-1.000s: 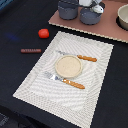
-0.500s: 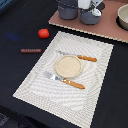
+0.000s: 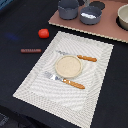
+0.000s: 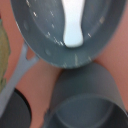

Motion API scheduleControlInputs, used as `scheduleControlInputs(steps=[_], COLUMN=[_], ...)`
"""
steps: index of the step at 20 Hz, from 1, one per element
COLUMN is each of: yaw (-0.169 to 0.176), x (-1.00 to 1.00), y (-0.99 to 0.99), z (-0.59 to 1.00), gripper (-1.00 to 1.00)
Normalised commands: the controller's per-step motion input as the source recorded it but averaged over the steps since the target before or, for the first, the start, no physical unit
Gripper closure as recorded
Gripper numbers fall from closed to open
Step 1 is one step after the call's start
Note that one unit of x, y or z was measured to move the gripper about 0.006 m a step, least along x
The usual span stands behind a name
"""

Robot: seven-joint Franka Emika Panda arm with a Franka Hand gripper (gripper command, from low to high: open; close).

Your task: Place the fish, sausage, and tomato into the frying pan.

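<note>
The white fish (image 3: 89, 16) lies inside the shallow blue-grey frying pan (image 3: 91, 20) on the brown board at the back. The wrist view looks straight down on the fish (image 4: 73, 22) in the pan (image 4: 45, 35), with the pan's handle (image 4: 17, 75) sticking out. The red tomato (image 3: 43, 33) sits on the dark table at the exterior view's left. The thin red-brown sausage (image 3: 31, 50) lies a little nearer than the tomato. No gripper fingers show in either view.
A deeper blue-grey pot (image 3: 67, 8) stands beside the pan and shows in the wrist view (image 4: 87, 100). A beige bowl (image 3: 123, 17) is at the back right. A striped placemat (image 3: 35, 85) carries a round plate (image 3: 67, 66), a knife (image 3: 80, 57) and a fork (image 3: 65, 80).
</note>
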Motion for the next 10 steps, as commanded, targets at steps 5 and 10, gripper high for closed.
scheduleControlInputs(steps=[5,10], yaw=[0.0,0.0], x=[-0.49,-0.44], y=[-0.87,-0.9], z=[0.02,0.0], gripper=[-1.0,-1.0])
